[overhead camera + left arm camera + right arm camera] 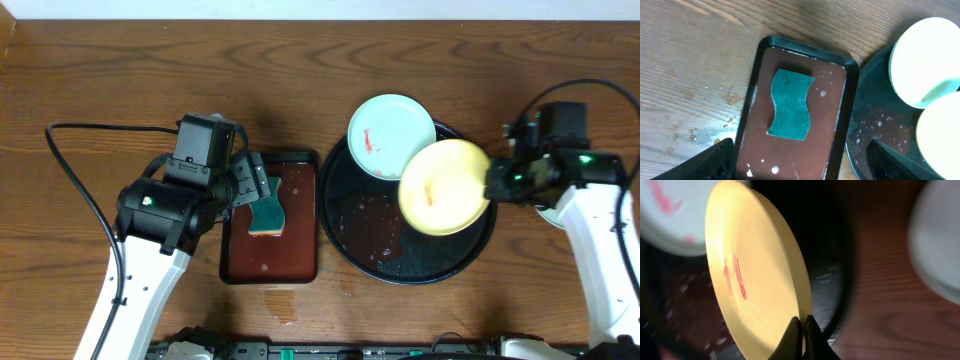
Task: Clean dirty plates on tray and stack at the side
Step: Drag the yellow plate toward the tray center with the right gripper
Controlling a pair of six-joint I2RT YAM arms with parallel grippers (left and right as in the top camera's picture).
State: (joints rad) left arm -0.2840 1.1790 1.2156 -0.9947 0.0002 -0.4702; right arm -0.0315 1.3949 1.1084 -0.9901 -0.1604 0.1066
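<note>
My right gripper [492, 185] is shut on the rim of the pale yellow plate [445, 187] and holds it tilted above the round black tray [400, 255]. In the right wrist view the jaws [803, 330] pinch the plate's edge [750, 280], which has red smears on its face. A mint-white plate [390, 122] with a red smear leans on the tray's far left rim. Another pale plate [940, 245] lies on the table right of the tray, mostly hidden under my right arm in the overhead view. My left gripper [250, 185] is open and empty above the sponge.
A teal sponge [791, 103] lies in a wet rectangular red-brown tray [752, 100] left of the black tray [870, 120]. Droplets speckle the black tray's floor. A black cable [70, 170] loops over the table at the left.
</note>
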